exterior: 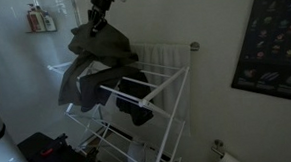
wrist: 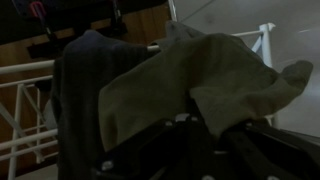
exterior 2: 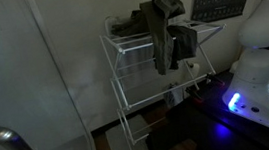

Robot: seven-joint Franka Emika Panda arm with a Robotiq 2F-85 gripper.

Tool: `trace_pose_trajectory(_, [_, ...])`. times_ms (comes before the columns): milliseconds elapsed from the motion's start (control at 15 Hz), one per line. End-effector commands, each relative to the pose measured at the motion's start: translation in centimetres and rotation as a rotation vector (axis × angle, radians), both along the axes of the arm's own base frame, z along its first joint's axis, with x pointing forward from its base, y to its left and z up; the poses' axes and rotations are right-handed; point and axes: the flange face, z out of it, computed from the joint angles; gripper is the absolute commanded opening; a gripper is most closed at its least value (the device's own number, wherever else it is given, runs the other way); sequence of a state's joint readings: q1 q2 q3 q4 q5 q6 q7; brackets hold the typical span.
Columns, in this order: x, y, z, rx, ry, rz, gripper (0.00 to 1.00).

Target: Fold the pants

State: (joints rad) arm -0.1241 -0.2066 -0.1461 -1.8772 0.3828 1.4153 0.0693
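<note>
- Directly beneath the gripper (exterior: 99, 21), the pants (exterior: 94, 59) hang clamped in its grasp, draping over a white drying rack (exterior: 164, 58).
- Wrist view is dark; the clamping point is hidden.

1. The table (exterior: 173, 62), a white wire drying rack, is seen in both exterior views.
2. The pants (exterior: 96, 59) hang draped over its top corner.
3. A black garment (exterior: 137, 107) hangs from a top rail.
</note>
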Motion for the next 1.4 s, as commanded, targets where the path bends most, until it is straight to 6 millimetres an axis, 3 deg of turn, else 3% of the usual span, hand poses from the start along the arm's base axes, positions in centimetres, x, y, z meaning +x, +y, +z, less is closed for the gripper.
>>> trace_pose_trajectory(0, [3.6,1.0,1.8,0.075,-0.028,-0.054,0.01])
trace_pose_trajectory(267, [7.2,2.5,-0.3,0.114,-0.143,-0.11,0.01])
trace_pose_trajectory(600, [11.6,5.2,-6.3,0.023,-0.235,-0.165,0.01])
trace_pose_trajectory(933, [12.5,7.7,-11.5,-0.057,-0.25,-0.138,0.01])
trace_pose_trajectory(1200, [11.5,8.5,-10.2,-0.041,-0.26,-0.117,0.01])
trace_pose_trajectory(1267, [11.1,8.4,-9.2,-0.025,-0.263,-0.121,0.28])
trace_pose_trajectory(1333, [10.8,8.4,-8.3,-0.022,-0.272,-0.121,0.29])
